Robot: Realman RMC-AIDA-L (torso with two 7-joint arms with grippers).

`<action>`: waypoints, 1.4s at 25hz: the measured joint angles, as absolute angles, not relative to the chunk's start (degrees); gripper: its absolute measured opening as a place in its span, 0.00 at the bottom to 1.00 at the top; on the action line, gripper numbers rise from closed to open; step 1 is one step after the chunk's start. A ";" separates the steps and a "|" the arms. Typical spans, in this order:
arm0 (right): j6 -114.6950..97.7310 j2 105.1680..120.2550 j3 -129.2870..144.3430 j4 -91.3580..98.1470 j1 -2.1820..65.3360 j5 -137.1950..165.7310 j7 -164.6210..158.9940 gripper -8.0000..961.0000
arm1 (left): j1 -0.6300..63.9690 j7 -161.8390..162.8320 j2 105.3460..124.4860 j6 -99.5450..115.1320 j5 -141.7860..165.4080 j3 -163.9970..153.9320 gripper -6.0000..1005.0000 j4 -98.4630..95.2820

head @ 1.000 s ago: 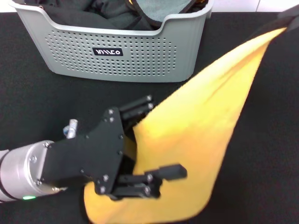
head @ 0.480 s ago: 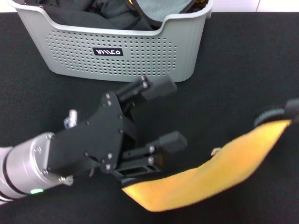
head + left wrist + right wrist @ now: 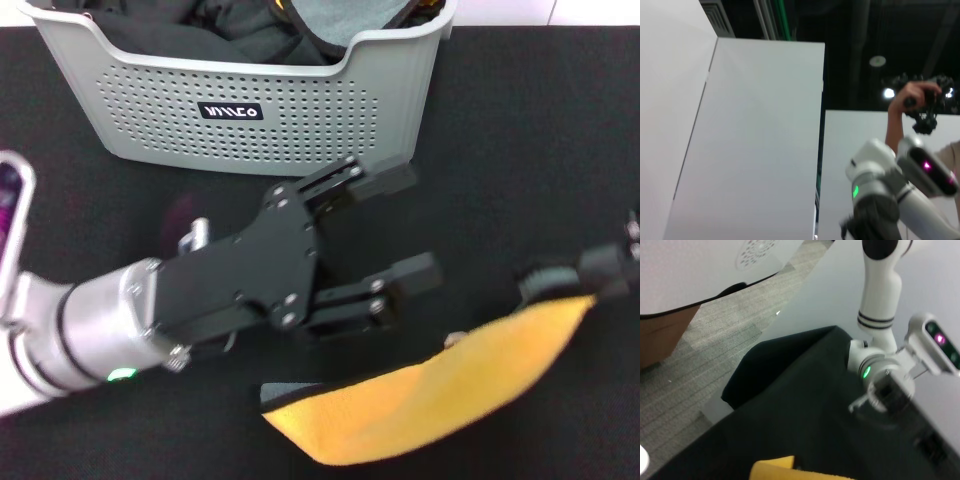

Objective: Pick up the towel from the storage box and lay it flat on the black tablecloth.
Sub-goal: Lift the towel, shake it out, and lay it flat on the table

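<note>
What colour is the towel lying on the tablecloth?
Bright yellow-orange, seen best in the head view: towel on the black tablecloth.

Bench: covered by the black tablecloth (image 3: 520,150). The storage box (image 3: 250,110) is stood on the cloth at the far side. The towel (image 3: 420,400) is laid partly on the cloth at the near side.
</note>
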State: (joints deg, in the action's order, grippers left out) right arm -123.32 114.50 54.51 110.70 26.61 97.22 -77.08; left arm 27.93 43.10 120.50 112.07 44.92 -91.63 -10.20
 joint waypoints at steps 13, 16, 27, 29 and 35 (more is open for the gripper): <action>-123.09 111.17 49.05 110.29 32.91 92.31 -77.42 0.02 | 35.53 50.22 119.27 108.33 46.96 -91.99 0.77 -11.71; -122.99 111.01 48.27 108.95 33.52 92.90 -75.97 0.02 | 36.58 54.43 118.39 108.81 49.98 -91.89 0.77 -14.85; -121.52 111.48 47.30 106.77 36.72 94.56 -74.49 0.02 | 39.79 60.42 119.26 108.26 52.76 -91.44 0.77 -18.11; -122.00 111.89 47.57 106.81 36.80 94.23 -73.88 0.02 | 39.86 60.24 119.63 106.70 52.44 -91.01 0.77 -18.34; -122.55 112.84 47.72 107.78 37.64 93.35 -72.95 0.02 | 40.01 60.10 119.89 104.11 50.05 -90.54 0.77 -18.20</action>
State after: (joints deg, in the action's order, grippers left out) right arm -122.55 112.84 47.72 107.78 37.64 93.35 -72.95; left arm 40.01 60.10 119.89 104.11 50.05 -90.54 -18.20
